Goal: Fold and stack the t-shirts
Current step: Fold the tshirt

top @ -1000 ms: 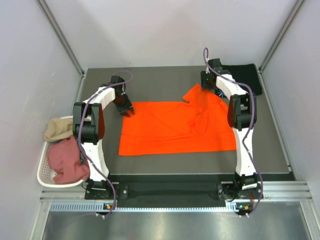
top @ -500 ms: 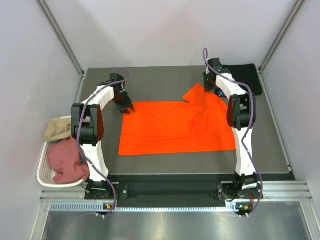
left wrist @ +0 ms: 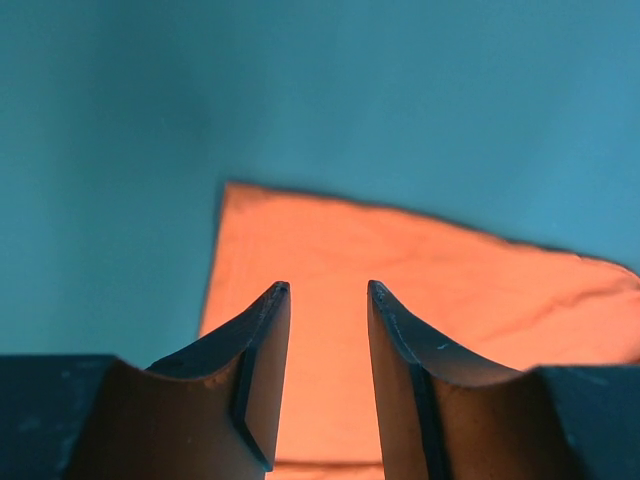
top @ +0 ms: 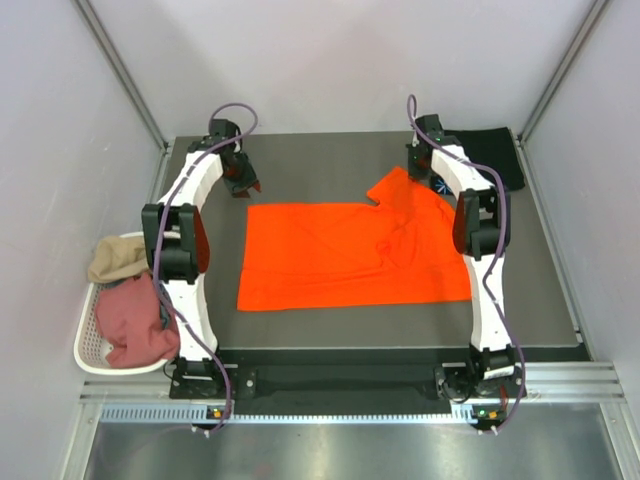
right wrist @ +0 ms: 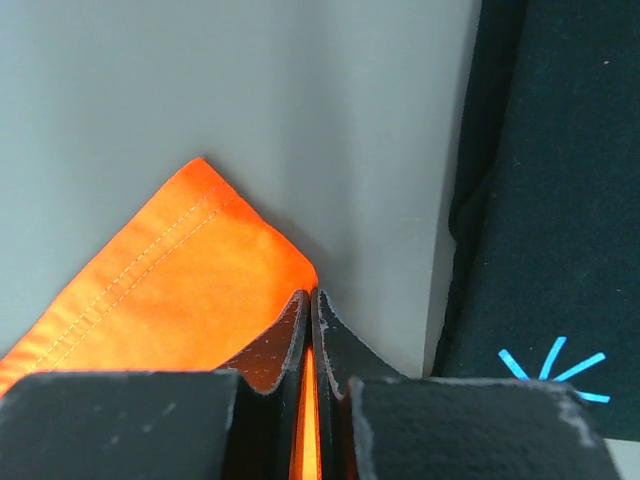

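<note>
Fold start: right gripper (top: 424,170) clamped on sleeve, left gripper (top: 243,184) free.
Top: orange t-shirt (top: 355,255) flat mid-table (top: 320,165), black t-shirt (top: 492,152) at far-right corner. Left wrist: jaws part-open, empty, above shirt's far-left corner. Right wrist: jaws pinch sleeve edge. Next, probably: left drops, grabs its corner.

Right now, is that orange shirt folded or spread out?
Spread out. The orange shirt lies wide and flat across the table, one sleeve sticking out at its far right.

Matt, soft cloth orange t-shirt (top: 350,255)
</note>
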Action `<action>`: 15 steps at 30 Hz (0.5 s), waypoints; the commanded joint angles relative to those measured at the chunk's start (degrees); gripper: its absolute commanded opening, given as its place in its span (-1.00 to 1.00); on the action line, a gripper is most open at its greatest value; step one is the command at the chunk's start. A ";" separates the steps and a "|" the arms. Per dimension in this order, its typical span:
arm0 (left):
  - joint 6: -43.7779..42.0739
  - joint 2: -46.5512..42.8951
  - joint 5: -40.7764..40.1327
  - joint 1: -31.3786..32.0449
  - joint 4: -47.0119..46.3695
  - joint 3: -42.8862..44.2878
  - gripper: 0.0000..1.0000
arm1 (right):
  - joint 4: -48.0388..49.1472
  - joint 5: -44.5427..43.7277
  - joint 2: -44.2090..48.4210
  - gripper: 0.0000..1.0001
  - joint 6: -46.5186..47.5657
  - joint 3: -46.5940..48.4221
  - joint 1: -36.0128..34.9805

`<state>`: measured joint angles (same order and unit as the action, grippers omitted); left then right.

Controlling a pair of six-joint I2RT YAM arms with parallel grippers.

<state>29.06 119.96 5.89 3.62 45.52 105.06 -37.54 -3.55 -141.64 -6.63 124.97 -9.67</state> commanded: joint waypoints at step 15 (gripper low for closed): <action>-7.79 10.20 -9.85 -0.28 5.46 7.09 -0.19 | 5.37 5.31 7.52 -1.00 -3.74 -3.68 0.18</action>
<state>21.30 130.04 -1.91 3.46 50.37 112.36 -34.48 -0.03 -138.67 -9.13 120.70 -9.58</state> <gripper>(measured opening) 0.410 0.006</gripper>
